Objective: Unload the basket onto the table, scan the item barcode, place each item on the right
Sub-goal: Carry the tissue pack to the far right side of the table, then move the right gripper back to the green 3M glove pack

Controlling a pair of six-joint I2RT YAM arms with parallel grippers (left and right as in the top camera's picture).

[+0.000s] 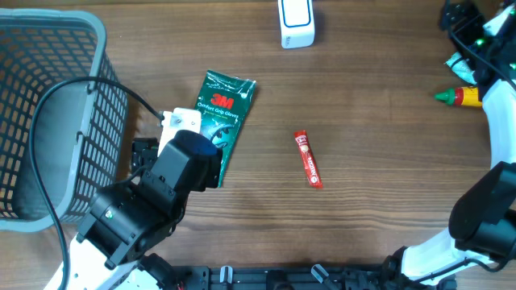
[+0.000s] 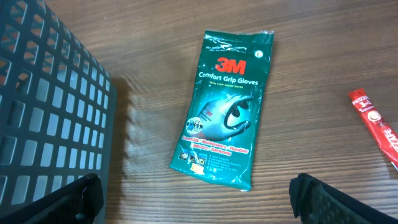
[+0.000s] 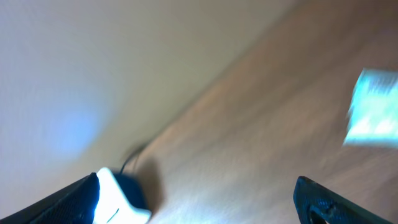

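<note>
The glossy dark-green plastic packet (image 2: 224, 109), printed with a red 3M logo, "Comfort Grip Gloves" and a glove picture, lies flat on the brown wooden table (image 2: 149, 50) just ahead of and between the left fingers (image 2: 62, 202), which are spread wide and empty. Only the left wrist view shows the whole packet; overhead, the left arm (image 1: 153, 201) hides its near end. The right fingers (image 3: 62, 202), in a blurred view, gape wide around nothing.

"3M" + "Comfort Grip Gloves" on green glove pkt (image 2: 225, 102)
</note>
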